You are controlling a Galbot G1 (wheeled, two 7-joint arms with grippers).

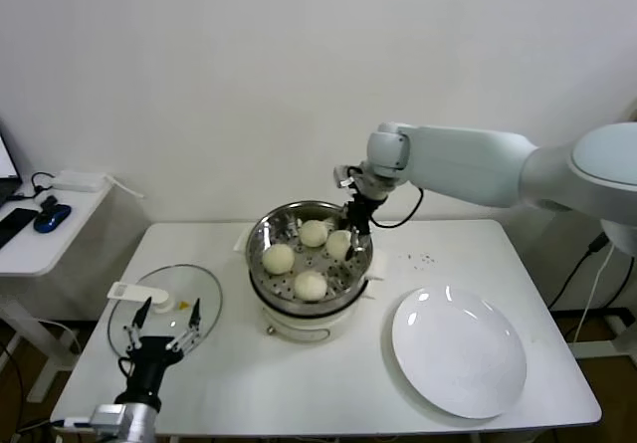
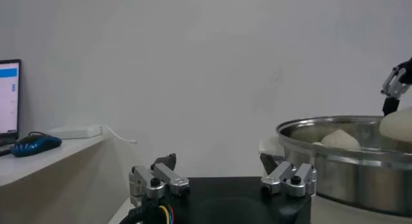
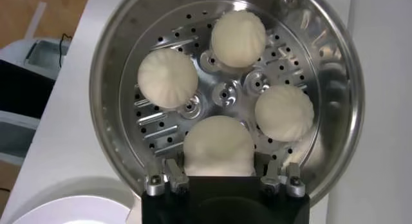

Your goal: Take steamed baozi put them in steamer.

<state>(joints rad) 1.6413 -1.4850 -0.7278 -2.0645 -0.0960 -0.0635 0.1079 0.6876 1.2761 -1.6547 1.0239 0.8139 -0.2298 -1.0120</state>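
The left gripper (image 1: 163,326) waits at the table's near left corner, fingers spread and empty, just in front of the glass lid (image 1: 169,299) that lies flat on the white table (image 1: 299,383). It plays no part in the work.

Further right stands the steamer (image 1: 309,264), its steel basket on a white pot base. Three steamed baozi (image 3: 219,145) sit inside on the perforated floor and the fourth is held just above it, all spaced in a rough ring. The right gripper (image 1: 350,234) reaches down over the basket's far right rim, directly on the fourth bun. In the right wrist view its fingers (image 3: 168,175) stand on either side of that bun, spread wide and close against the dough; they still hold it.

To the right of this gripper and nearer the table's front, the white plate (image 1: 458,348) is bare. The loading looks essentially done: what remains, by my judgement, is setting down the last bun, releasing it and lifting the arm clear of the basket.
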